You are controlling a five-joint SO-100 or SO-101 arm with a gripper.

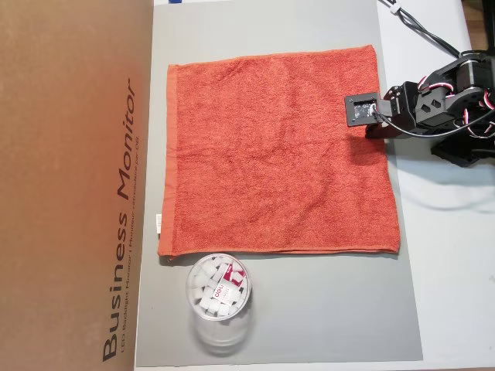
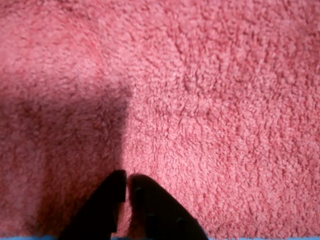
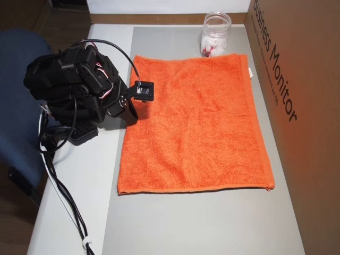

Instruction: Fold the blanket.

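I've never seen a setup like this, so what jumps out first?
A big orange-red towel lies spread flat on a grey mat. The black arm's tool hangs low over one towel edge, fingers nearly together. A clear plastic jar of white bits stands on the mat just beyond another edge.

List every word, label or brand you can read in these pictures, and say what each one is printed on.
"Business Monitor": on the brown cardboard box, in both overhead views.
Smaller line beside it on the box: too small to read.
"deli": on a red-and-white label inside the clear plastic jar.
White tag on the orange towel: no readable text.
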